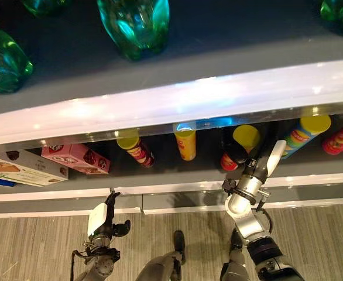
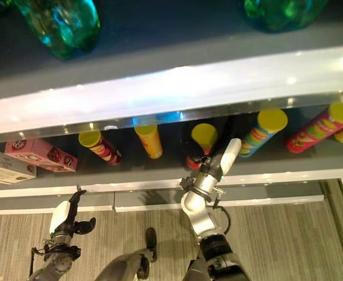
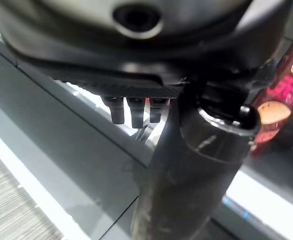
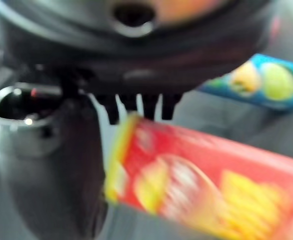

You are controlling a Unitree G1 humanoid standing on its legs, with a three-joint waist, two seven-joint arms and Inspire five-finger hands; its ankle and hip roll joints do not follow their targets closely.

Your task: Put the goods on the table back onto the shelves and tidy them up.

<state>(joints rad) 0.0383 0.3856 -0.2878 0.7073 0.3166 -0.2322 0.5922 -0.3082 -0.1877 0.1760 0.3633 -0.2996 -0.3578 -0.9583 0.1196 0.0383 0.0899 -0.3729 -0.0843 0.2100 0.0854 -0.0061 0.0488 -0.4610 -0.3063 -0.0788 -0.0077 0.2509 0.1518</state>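
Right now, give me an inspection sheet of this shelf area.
Surface: grey lower shelf, cans in a row on it.
Job's things: red can at the right hand; yellow can and blue can to either side of it.
Clutter: pink box and cream box at the shelf's left; green bottles on the upper shelf.
Hands: right hand reaches to the red can, grasp unclear; left hand open, empty, below the shelf edge.
Cables: black ones on both arms, near the hands.
Surroundings: striped floor.
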